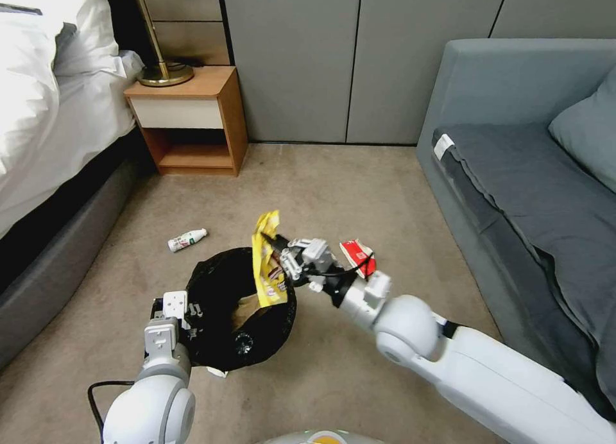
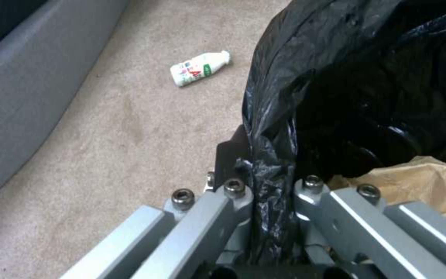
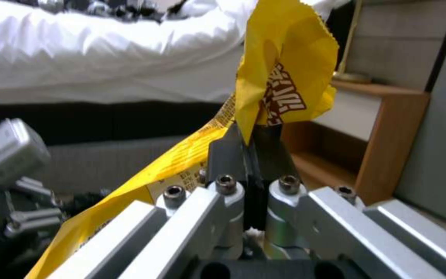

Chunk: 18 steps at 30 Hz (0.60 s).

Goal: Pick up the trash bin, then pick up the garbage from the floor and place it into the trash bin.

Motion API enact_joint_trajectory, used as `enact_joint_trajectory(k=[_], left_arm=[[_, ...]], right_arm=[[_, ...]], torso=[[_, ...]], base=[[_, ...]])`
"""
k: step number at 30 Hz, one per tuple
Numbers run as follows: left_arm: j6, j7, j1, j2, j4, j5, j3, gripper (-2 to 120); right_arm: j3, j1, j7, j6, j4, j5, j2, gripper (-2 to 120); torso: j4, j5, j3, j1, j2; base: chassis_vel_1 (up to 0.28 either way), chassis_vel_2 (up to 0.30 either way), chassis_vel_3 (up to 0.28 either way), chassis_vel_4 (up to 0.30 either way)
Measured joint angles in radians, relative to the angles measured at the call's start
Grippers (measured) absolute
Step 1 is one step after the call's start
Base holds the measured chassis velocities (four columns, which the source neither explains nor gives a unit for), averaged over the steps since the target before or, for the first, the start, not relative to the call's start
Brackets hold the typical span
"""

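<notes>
The left tool [image 1: 186,312] is clamped on the bag-lined rim of the trash bin [image 1: 240,306], held above the carpet. The right tool [image 1: 277,251] pinches a yellow wrapper [image 1: 268,264] over the bin's opening. 1 white bottle [image 1: 187,240] lies on the floor beyond the bin.

Beige carpet floor [image 1: 333,187] with 1 white bottle [image 1: 187,240] and red carton [image 1: 358,256].

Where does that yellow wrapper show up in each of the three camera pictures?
Head view: yellow wrapper at centre, pinched by the right tool over the trash bin.
Left wrist view: not in it.
Right wrist view: upper centre.
Shared landmark: the wooden nightstand.
</notes>
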<state>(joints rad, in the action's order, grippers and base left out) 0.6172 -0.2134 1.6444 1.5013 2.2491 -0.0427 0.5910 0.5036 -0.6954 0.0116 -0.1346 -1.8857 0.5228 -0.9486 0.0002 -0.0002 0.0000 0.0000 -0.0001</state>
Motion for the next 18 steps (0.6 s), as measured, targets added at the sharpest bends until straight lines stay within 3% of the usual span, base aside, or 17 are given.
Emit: enact_joint_trajectory(k=[13, 18], left_arm=[[-0.001, 0.000, -0.005, 0.004, 0.000, 0.002, -0.005, 1], [-0.001, 0.000, -0.006, 0.005, 0.000, 0.002, -0.007, 1]], right_arm=[[0.141, 0.051, 0.030, 0.029, 0.104, 0.010, -0.040, 2], [0.173, 0.052, 0.039, 0.047, 0.104, 0.013, -0.041, 23]], torso=[[-0.0002, 0.0003, 0.000, 0.000, 0.000], [-0.0002, 0.0002, 0.000, 0.000, 0.000]], base=[[0.000, 0.000, 0.000, 0.000], [0.000, 0.000, 0.000, 0.000]])
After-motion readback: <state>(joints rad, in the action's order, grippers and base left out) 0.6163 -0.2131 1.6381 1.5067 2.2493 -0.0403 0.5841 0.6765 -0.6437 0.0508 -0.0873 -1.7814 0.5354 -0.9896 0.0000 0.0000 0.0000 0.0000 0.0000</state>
